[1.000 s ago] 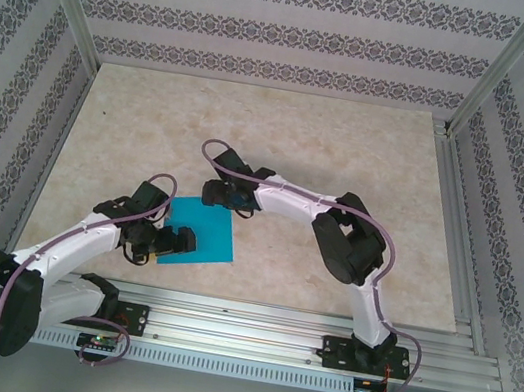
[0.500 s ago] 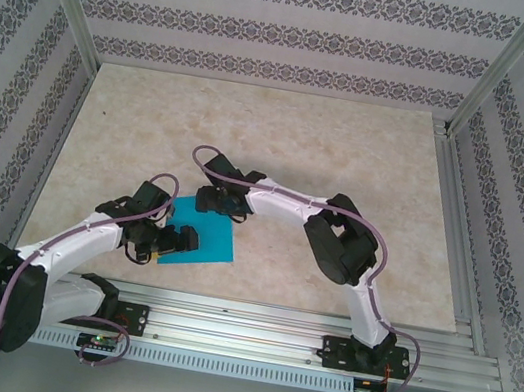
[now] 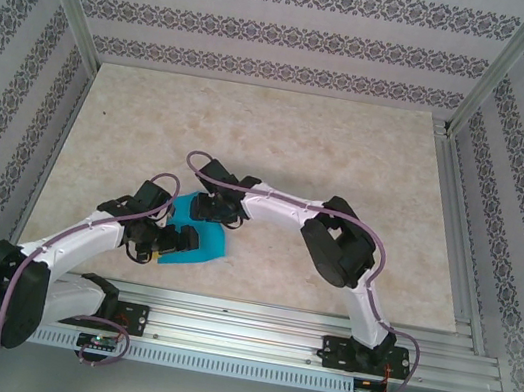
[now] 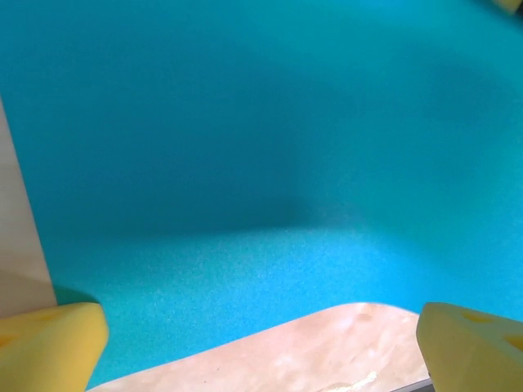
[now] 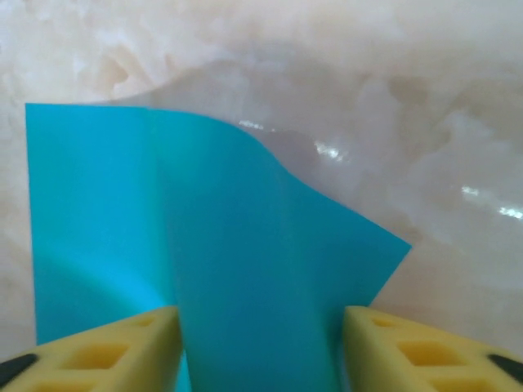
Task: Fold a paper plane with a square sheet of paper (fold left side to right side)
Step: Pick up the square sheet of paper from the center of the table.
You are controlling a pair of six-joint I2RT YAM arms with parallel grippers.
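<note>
Pale stone table [image 3: 348, 171] sits inside patterned walls. Near the front, between the 2 arms, lies the square sheet of paper [image 3: 205, 245], bright blue. The left gripper [image 4: 261, 347] is spread wide over its near edge. The right gripper [image 5: 261, 343] has its pads partly apart with bumpy paper between them; I cannot tell if it pinches.

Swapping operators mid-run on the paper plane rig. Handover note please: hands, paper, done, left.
Left hand: open, fingers wide, low over the near-left part of the sheet of paper.
Right hand: at the sheet's far edge, fingers apart with a raised hump of paper between them; no firm grip confirmed.
Sheet: on the table between the arms, bowed up, not flat.
Done: no finished fold visible.
Left: the left-to-right fold, then the rest of the plane.
</note>
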